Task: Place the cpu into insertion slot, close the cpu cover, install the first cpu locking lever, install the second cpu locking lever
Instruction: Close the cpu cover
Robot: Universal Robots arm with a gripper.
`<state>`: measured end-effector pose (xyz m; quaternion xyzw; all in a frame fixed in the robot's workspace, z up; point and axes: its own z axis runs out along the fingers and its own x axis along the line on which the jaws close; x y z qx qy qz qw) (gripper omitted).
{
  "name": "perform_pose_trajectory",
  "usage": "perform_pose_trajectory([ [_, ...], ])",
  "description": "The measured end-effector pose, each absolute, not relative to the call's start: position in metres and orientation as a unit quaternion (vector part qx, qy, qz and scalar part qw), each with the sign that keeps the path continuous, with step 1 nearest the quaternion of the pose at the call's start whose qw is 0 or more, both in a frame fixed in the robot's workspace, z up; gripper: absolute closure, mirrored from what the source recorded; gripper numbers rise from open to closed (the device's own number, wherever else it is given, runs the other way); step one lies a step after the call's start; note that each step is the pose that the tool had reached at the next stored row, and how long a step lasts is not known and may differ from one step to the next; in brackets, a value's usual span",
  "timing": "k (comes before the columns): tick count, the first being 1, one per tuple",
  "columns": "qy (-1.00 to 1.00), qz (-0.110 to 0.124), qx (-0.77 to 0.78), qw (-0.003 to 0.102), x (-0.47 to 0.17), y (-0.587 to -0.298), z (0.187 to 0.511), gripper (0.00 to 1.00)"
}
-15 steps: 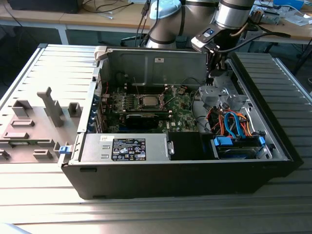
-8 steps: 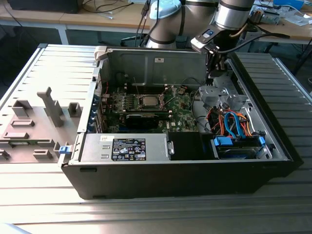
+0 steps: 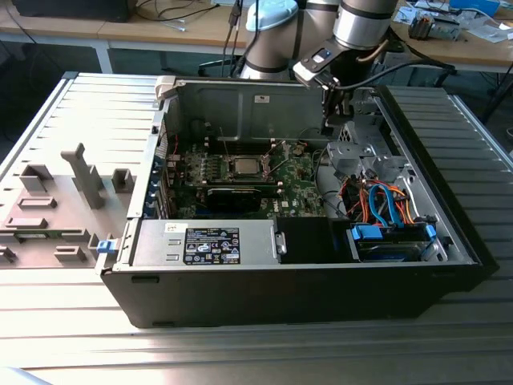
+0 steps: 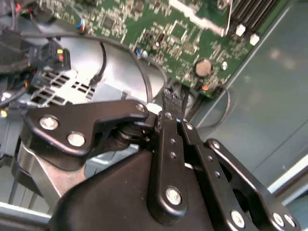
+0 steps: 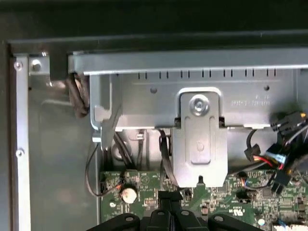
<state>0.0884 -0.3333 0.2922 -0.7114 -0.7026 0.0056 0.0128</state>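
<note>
gripper pressed together, nothing seen pinched, hovering over green board edge, well apart from insertion slot. cpu looks seated there. covered or latched: cannot tell. judging closing-up stage; calls for crossing toward exterior view's left, fine descent.

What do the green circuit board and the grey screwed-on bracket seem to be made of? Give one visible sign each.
Circuit board: probably lacquered laminate, glossy green, studded with soldered parts. Bracket: likely bare sheet metal, dull grey, with folded edges.
</note>
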Motion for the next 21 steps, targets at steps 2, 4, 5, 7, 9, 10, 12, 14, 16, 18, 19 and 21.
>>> perform_pose_trajectory([
  [2,-0.703,0.006,-0.711,0.013,0.084,-0.333,0.290,0.89],
  [4,-0.703,0.006,-0.711,0.013,0.081,-0.333,0.286,0.89],
  [5,-0.703,0.006,-0.711,0.013,0.080,-0.333,0.284,0.89],
  [7,-0.703,0.006,-0.711,0.013,0.079,-0.333,0.281,0.89],
  [9,-0.703,0.006,-0.711,0.013,0.079,-0.333,0.278,0.89],
  [10,-0.703,0.006,-0.711,0.013,0.079,-0.333,0.278,0.89],
  [12,-0.703,0.006,-0.711,0.013,0.079,-0.333,0.277,0.89],
  [14,-0.703,0.006,-0.711,0.013,0.079,-0.333,0.277,0.89],
  [16,-0.703,0.006,-0.711,0.013,0.079,-0.333,0.277,0.89],
  [18,-0.703,0.006,-0.711,0.013,0.079,-0.333,0.277,0.89],
  [19,-0.703,0.006,-0.711,0.013,0.079,-0.333,0.276,0.89],
  [21,-0.703,0.006,-0.711,0.013,0.079,-0.333,0.276,0.89],
])
